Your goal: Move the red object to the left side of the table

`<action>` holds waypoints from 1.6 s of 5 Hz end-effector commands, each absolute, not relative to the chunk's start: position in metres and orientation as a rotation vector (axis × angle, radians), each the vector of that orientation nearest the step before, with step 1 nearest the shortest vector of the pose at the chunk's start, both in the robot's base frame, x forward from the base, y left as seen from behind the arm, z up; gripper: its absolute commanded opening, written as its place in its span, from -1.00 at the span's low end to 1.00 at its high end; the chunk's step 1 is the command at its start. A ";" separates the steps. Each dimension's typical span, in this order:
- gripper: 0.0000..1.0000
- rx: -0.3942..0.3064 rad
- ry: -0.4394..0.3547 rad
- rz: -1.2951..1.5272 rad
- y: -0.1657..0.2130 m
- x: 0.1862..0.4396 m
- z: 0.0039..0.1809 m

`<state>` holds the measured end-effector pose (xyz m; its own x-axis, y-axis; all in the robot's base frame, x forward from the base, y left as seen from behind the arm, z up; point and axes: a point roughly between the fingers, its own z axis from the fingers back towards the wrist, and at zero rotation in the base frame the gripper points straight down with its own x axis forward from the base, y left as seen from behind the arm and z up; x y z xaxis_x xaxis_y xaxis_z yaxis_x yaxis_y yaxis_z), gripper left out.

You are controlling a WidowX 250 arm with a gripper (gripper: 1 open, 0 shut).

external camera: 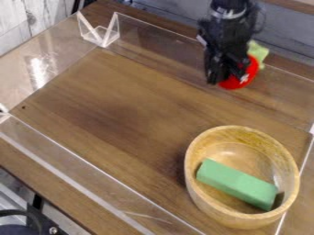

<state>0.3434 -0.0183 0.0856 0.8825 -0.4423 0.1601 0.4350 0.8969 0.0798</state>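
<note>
Status: gripper (227,77) clenched on the red toy fruit (244,74); looks like a thin pinch at its edge. Fruit is at 1 o'clock on the table (117,106), target side is 11 o'clock. Risk: the marginal grip slips mid-traverse and the round fruit rolls away, possibly toward the wooden bowl (196,154) at 5 o'clock.

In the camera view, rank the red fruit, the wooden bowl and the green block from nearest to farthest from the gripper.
From the gripper:
1. Red fruit, right against the fingers, at the back right of the table.
2. Wooden bowl, front right; its far rim comes closest.
3. Green block, lying inside the bowl.
</note>
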 end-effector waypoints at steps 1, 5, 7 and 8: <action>-1.00 0.063 -0.252 -0.358 0.008 0.337 0.108; -1.00 0.106 -0.195 0.163 0.126 0.308 0.124; -1.00 0.126 -0.185 0.369 0.187 0.312 0.141; -1.00 0.130 -0.162 0.379 0.200 0.309 0.118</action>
<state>0.3074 0.1959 0.1015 0.9233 0.3603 0.1327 -0.3726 0.9243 0.0823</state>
